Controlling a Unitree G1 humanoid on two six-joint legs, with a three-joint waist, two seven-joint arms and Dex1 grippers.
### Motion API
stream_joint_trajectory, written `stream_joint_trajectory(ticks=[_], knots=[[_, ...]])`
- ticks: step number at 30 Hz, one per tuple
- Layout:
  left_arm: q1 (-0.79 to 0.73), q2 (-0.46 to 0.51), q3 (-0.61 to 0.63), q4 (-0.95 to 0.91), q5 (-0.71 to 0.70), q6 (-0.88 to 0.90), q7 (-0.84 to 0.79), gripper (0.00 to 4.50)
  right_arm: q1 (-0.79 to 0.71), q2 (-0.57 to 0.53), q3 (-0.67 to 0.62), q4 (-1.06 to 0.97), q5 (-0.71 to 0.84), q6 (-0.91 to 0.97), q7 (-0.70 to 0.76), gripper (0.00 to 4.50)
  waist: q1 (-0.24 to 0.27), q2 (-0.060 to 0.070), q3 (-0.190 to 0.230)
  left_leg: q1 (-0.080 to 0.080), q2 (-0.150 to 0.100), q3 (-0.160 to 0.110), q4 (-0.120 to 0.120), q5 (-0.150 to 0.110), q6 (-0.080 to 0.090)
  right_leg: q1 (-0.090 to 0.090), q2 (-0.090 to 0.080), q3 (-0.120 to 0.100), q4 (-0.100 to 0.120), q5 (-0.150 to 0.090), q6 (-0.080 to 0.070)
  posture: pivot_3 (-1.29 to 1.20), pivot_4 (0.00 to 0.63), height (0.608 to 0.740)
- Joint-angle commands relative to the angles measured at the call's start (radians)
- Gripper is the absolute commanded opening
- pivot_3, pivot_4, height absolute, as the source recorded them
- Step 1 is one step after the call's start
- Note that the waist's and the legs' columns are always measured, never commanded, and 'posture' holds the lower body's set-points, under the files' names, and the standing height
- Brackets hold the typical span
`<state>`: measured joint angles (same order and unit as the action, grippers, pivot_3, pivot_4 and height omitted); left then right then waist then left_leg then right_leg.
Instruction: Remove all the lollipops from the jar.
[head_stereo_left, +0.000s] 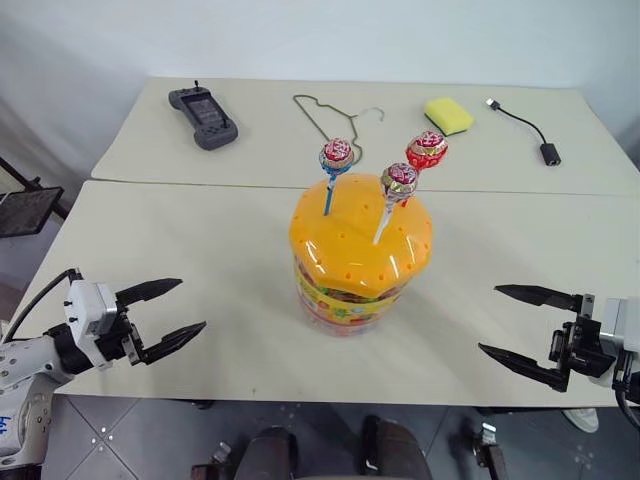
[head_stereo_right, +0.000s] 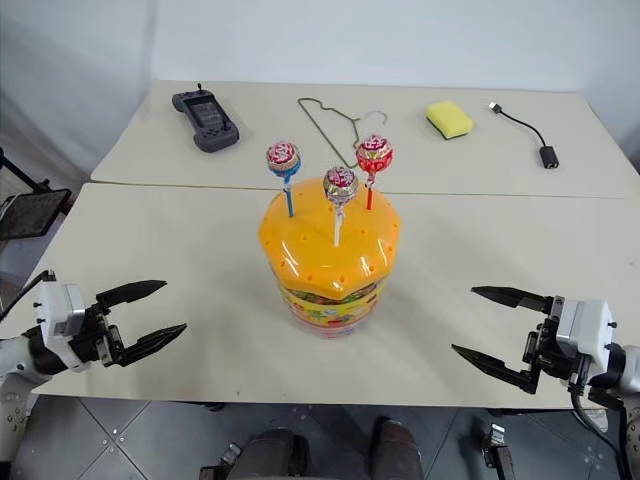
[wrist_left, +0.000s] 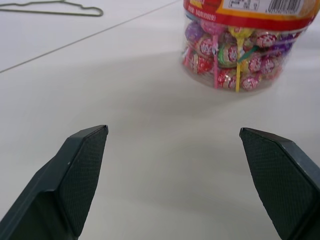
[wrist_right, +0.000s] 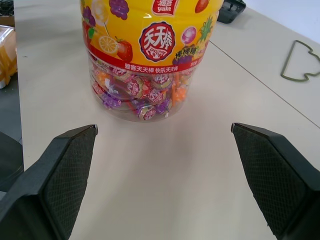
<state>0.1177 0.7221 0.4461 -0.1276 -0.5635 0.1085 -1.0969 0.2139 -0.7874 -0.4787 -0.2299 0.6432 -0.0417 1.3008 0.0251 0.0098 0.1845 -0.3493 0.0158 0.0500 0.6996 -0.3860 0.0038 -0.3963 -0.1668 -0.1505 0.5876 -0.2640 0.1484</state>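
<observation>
three lollipops (head_stereo_left: 398, 181) stand in one jar (head_stereo_left: 360, 250).

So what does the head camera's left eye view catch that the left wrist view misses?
Left eye view alone: three lollipops standing in the orange lid, a game controller, yellow sponge, cable, and the open right gripper. Wrist view alone: wrapped candies packed in the jar's clear base. Both: the jar, wire hanger, table and the open left gripper.
</observation>
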Motion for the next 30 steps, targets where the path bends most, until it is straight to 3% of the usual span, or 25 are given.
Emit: stream_joint_trajectory(ticks=[1, 3, 7, 11, 14, 17, 21, 28, 30], knots=[[-0.006, 0.018, -0.002, -0.015, -0.037, 0.026, -0.028, 4.5, 0.001, -0.002, -0.014, -0.021, 0.017, -0.002, 0.006, 4.49, -0.001, 0.0, 0.0, 0.0, 0.0, 0.0, 0.0, 0.0, 0.0, 0.0, 0.0, 0.0, 0.0, 0.0, 0.0, 0.0, 0.15, 0.74], [-0.039, 0.026, 0.019, -0.048, -0.166, 0.144, -0.027, 4.5, 0.01, 0.01, -0.031, -0.064, 0.078, 0.037, -0.012, 4.49, -0.002, 0.0, 0.0, 0.0, 0.0, 0.0, 0.0, 0.0, 0.0, 0.0, 0.0, 0.0, 0.0, 0.0, 0.0, 0.0, 0.15, 0.74], [-0.279, 0.098, 0.083, 0.029, -0.494, 0.466, 0.033, 4.5, -0.005, 0.038, -0.13, -0.259, 0.345, 0.18, -0.208, 4.49, 0.006, 0.0, 0.0, -0.002, 0.0, -0.005, 0.004, 0.0, 0.0, 0.0, 0.0, -0.001, 0.004, 0.0, 0.0, 0.0, 0.15, 0.74], [-0.546, 0.099, 0.018, 0.106, -0.597, 0.58, -0.001, 4.5, -0.044, 0.046, -0.221, -0.481, 0.567, 0.21, -0.431, 4.49, 0.001, 0.0, 0.0, -0.001, 0.0, -0.006, 0.005, 0.0, -0.001, 0.001, 0.0, -0.001, 0.003, 0.0, 0.0, 0.0, 0.15, 0.74], [-0.689, 0.068, -0.105, 0.118, -0.557, 0.613, -0.062, 4.5, -0.041, 0.08, -0.198, -0.607, 0.607, 0.199, -0.516, 4.49, 0.002, -0.001, 0.0, 0.001, -0.001, -0.005, 0.001, 0.0, -0.001, 0.001, 0.0, -0.001, 0.004, 0.0, 0.0, 0.0, 0.15, 0.74], [-0.856, -0.031, -0.229, 0.154, -0.477, 0.569, -0.09, 4.5, 0.003, 0.127, -0.145, -0.71, 0.608, 0.195, -0.569, 4.49, 0.008, -0.002, -0.001, -0.001, -0.002, -0.006, 0.001, 0.0, -0.001, 0.001, 0.0, -0.002, 0.002, 0.0, 0.0, 0.0, 0.15, 0.74], [-0.971, -0.126, -0.33, 0.193, -0.384, 0.524, -0.134, 4.5, 0.078, 0.171, -0.109, -0.752, 0.538, 0.18, -0.546, 4.49, 0.0, -0.005, -0.001, -0.002, -0.002, -0.004, 0.002, 0.0, -0.001, 0.001, 0.0, -0.002, 0.001, 0.0, 0.0, 0.0, 0.15, 0.74], [-1.046, -0.183, -0.398, 0.245, -0.294, 0.495, -0.214, 4.5, 0.158, 0.201, -0.112, -0.758, 0.491, 0.141, -0.509, 4.49, -0.004, -0.005, -0.001, 0.0, 0.0, -0.001, 0.001, 0.0, 0.0, 0.0, 0.002, 0.001, 0.001, 0.0, 0.0, 0.0, 0.15, 0.74], [-1.056, -0.201, -0.406, 0.264, -0.297, 0.513, -0.234, 4.1, 0.215, 0.221, -0.127, -0.768, 0.5, 0.13, -0.492, 4.5, -0.001, -0.005, -0.001, 0.0, -0.001, 0.0, 0.002, 0.0, 0.0, 0.0, 0.002, 0.001, 0.001, 0.0, 0.0, 0.0, 0.15, 0.74]])
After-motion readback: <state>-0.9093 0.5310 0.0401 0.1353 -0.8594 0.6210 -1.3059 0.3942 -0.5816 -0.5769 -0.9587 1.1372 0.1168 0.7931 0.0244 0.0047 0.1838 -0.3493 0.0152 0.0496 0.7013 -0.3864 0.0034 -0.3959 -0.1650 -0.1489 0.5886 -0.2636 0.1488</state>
